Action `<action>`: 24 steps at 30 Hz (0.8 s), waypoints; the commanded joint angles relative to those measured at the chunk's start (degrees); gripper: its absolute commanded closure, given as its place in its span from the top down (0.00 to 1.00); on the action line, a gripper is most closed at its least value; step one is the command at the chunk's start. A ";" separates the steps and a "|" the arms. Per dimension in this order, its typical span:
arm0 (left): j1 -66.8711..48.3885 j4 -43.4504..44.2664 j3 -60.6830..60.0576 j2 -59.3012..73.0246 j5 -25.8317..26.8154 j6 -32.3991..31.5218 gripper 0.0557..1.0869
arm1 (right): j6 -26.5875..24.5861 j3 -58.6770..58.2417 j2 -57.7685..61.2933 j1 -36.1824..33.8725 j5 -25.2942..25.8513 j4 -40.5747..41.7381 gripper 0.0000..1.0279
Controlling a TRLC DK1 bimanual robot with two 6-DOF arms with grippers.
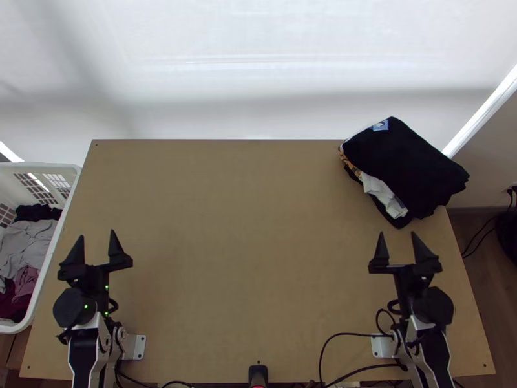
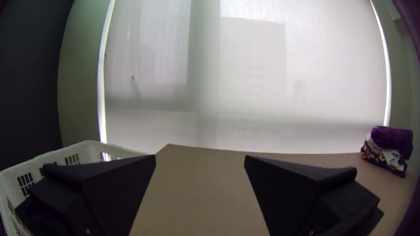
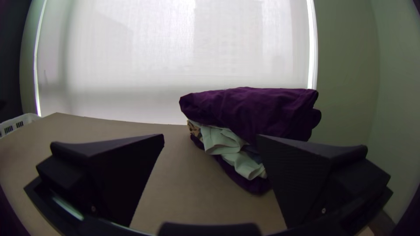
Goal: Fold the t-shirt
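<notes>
My left gripper [image 1: 95,249] stands open over the table's left side in the top view, beside the basket; its two fingers are spread in the left wrist view, the gripper [image 2: 200,164] holding nothing. At the right side, my right gripper [image 1: 399,249] is open too, just nearer than a stack of folded clothes [image 1: 404,165]. In the right wrist view the gripper [image 3: 210,142] has nothing between its fingers, and the stack [image 3: 251,111] rises beyond them, dark cloth on top and white and patterned cloth below. I cannot tell which piece is a t-shirt.
A white basket [image 1: 55,258] with bunched grey, black and dark red clothes [image 1: 29,249] stands against the left edge of the wooden table [image 1: 245,246]. Black cables [image 1: 349,335] lie at the near edge, and a pale blind [image 1: 258,64] hangs behind the far edge.
</notes>
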 commanded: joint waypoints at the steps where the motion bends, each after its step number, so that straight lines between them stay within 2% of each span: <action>1: 1.46 -1.10 -2.22 -0.21 -0.13 1.01 0.96 | 1.90 -0.73 -0.25 0.08 -0.01 -0.07 0.96; 4: 3.84 -1.01 -2.31 -0.30 -0.13 1.89 0.96 | -4.25 -0.73 -0.25 -1.32 -0.01 -0.16 0.96; 24: 5.51 -1.10 -2.22 -0.30 0.66 1.89 0.96 | -4.34 -0.73 -0.25 -1.59 -0.01 -0.16 0.96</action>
